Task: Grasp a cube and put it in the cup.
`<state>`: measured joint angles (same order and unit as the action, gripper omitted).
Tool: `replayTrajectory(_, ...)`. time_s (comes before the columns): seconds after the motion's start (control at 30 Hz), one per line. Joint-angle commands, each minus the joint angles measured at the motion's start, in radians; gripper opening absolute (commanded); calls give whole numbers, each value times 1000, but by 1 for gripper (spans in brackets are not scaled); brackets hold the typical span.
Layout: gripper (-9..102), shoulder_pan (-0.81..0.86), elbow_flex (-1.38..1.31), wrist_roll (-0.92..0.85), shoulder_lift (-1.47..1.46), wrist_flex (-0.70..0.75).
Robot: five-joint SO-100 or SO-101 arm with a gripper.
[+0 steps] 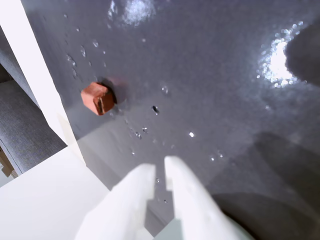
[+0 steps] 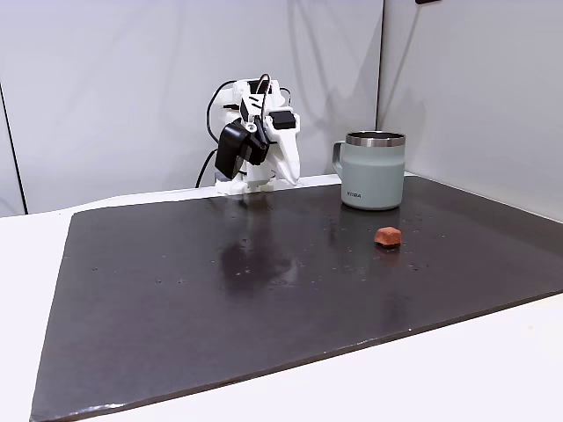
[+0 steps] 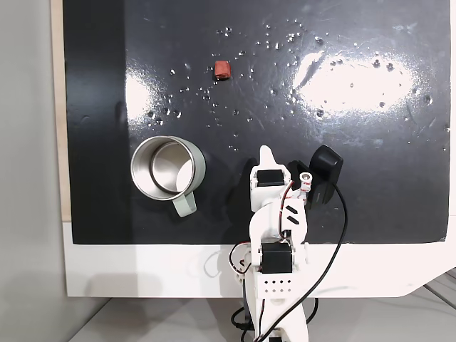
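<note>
- Near the arm's base, the gripper (image 1: pixel 159 172) sits folded back, its jaws nearly pressed together and holding nothing, so the reach has not begun.
- On the dark mat (image 2: pixel 220 272) lies the cube (image 3: pixel 222 69), well apart from the gripper, beyond the upright, empty cup (image 3: pixel 146 187).

One cube (image 3: pixel 222 69) on the dark mat (image 3: pixel 370 199), near its far edge in a fixed view. One cup (image 3: pixel 169 168), by the mat's near edge. One white arm, with one gripper (image 1: pixel 159 172).
</note>
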<state>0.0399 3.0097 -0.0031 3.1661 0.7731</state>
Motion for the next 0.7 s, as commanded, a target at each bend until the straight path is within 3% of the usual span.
replayTrajectory(0.0,0,6,-5,23,12,-31)
replayTrajectory(0.43,0,6,-12,23,12,-29)
replayTrajectory(0.67,0,-71,-262,-6,-31,86)
